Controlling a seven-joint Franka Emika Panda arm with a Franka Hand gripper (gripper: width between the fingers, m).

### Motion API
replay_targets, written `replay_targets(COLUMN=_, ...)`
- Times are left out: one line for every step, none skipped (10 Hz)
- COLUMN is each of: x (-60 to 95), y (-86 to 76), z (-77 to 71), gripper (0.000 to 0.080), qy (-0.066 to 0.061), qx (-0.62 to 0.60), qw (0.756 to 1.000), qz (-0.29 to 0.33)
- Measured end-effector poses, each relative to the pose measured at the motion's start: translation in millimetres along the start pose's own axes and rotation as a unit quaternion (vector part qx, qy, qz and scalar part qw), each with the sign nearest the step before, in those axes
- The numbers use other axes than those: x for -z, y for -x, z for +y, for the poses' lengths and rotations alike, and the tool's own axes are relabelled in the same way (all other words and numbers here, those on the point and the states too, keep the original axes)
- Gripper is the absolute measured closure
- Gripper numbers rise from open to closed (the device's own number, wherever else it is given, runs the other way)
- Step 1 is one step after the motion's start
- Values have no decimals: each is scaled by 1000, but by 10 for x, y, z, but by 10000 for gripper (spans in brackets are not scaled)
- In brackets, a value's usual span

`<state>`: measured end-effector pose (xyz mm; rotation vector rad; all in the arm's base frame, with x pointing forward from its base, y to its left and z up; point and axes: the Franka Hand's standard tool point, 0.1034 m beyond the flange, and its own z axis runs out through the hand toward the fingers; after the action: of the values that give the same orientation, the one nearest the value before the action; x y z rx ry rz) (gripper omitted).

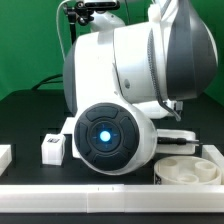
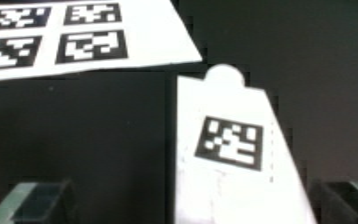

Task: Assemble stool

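In the wrist view a white stool leg with a black-and-white tag lies on the dark table, its narrow end pointing toward the marker board. My gripper hangs over the leg's wide end and is open. One dark finger stands well off one side of the leg, the other finger off the opposite side, neither touching it. The exterior view shows the round rimmed seat disc at its lower right and a small tagged leg block at its left. There the arm's body hides the gripper.
The marker board lies close beyond the leg's narrow tip. The arm's bulky white and grey links fill the exterior view's middle. A plain white bar runs along the front table edge, and another white piece sits at the far left.
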<state>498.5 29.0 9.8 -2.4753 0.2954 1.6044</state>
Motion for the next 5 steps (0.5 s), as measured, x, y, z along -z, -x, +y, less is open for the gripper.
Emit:
replay_targets(x=-19, y=-25, z=-29, gripper=150, qy=1, qx=7, qw=1000, qz=5)
replay_targets(x=-30, y=-38, z=-45, gripper=152, qy=2, qx=11, qw=1000, qz=10)
replay_targets(x=-46, y=-44, z=-68, gripper=299, qy=4, qx=12, qw=1000, qz=14)
replay_targets(x=-54, y=-45, z=-82, gripper=435, qy=5, qx=13, qw=1000, qz=14)
replay_targets(x=-55, y=-46, z=-91, gripper=435, qy=6, qx=15, qw=1000, qz=14)
